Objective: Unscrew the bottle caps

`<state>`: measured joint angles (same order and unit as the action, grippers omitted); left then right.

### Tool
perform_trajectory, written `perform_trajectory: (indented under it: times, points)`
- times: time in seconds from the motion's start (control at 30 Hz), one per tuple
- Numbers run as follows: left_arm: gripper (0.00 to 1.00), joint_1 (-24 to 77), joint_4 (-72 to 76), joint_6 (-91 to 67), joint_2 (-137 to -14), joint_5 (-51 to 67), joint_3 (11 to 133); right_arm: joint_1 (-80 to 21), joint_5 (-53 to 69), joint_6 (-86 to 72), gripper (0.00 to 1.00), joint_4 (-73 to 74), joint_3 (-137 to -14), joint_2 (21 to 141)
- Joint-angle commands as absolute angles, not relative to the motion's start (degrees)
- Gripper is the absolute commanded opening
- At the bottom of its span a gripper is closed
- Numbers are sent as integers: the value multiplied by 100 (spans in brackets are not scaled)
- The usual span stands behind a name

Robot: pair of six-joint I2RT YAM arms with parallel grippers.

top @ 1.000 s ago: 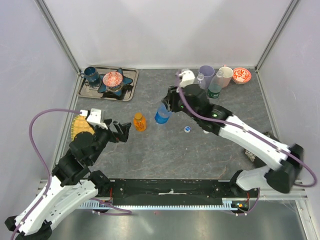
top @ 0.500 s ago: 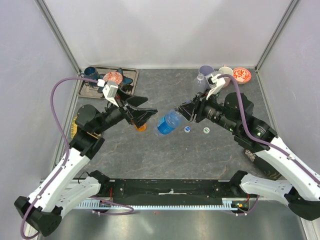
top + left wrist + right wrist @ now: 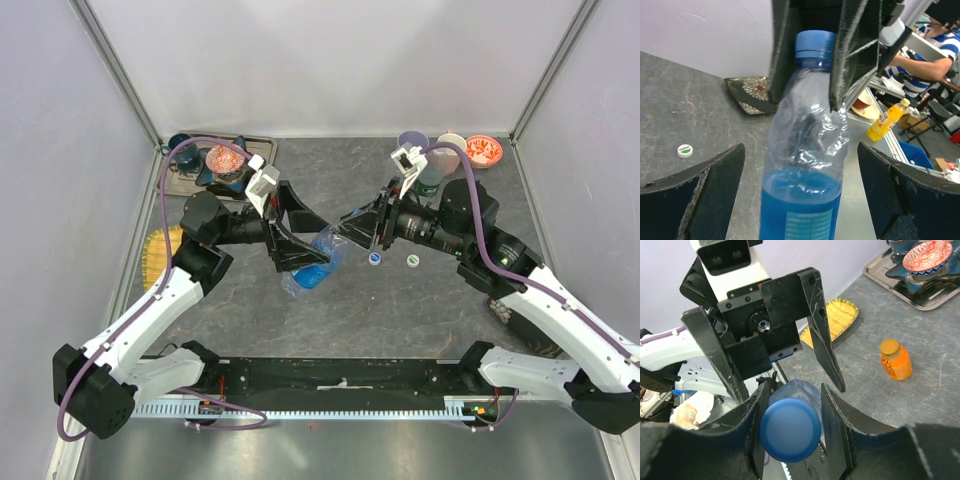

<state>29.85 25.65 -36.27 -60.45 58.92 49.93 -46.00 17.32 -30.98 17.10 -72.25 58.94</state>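
The blue-tinted bottle (image 3: pixel 314 264) hangs tilted above the table with its blue cap (image 3: pixel 790 430) on. My right gripper (image 3: pixel 356 228) is shut on its neck just below the cap, as the right wrist view (image 3: pixel 790 432) shows. My left gripper (image 3: pixel 300 243) is open, its fingers (image 3: pixel 695 195) wide on either side of the lower body (image 3: pixel 800 200) without touching. The orange bottle (image 3: pixel 896 360) stands capped on the table and is hidden in the top view. One clear bottle (image 3: pixel 429 182) stands at the back right; the other is hidden.
Two loose caps (image 3: pixel 374 258) (image 3: pixel 411 261) lie under the right arm. A lilac cup (image 3: pixel 411 139), a beige cup (image 3: pixel 453 146) and a red bowl (image 3: pixel 483 150) stand at the back right. A tray (image 3: pixel 258 152) with dishes is at the back left, a yellow woven plate (image 3: pixel 160 250) at the left.
My left arm swung right and its open jaws came around the blue bottle. The right gripper carried the bottle up.
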Motion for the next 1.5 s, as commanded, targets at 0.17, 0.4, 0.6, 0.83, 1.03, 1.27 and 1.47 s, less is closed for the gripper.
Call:
perform_trajectory:
  times: [0.17,0.4,0.6,0.83,1.03,1.27,1.47]
  points:
    - [99,3331,2154,-2937,-6038,6311,5247,-4605,2180,-3401,0,897,-7444,6249]
    - [89,3507,1355,-2251,-5950,6117,5300,-4605,2232,-3480,0,712,-7444,6346]
    - [64,3577,1108,-1952,-5915,6073,5317,-4606,2259,-3472,0,703,-7479,6372]
    - [50,3604,818,-1697,-5854,5810,5361,-4614,2250,-3323,46,1019,-7681,6363]
    - [50,3647,361,-1196,-5713,4530,5396,-4606,794,-3058,85,1678,-8279,6170]
    - [47,4367,-202,-484,-5704,2122,5599,-4614,-509,-3480,83,1836,-8367,6266]
    - [46,5238,-158,-9,-5678,64,5537,-4606,-861,-3753,79,2144,-8499,6626]
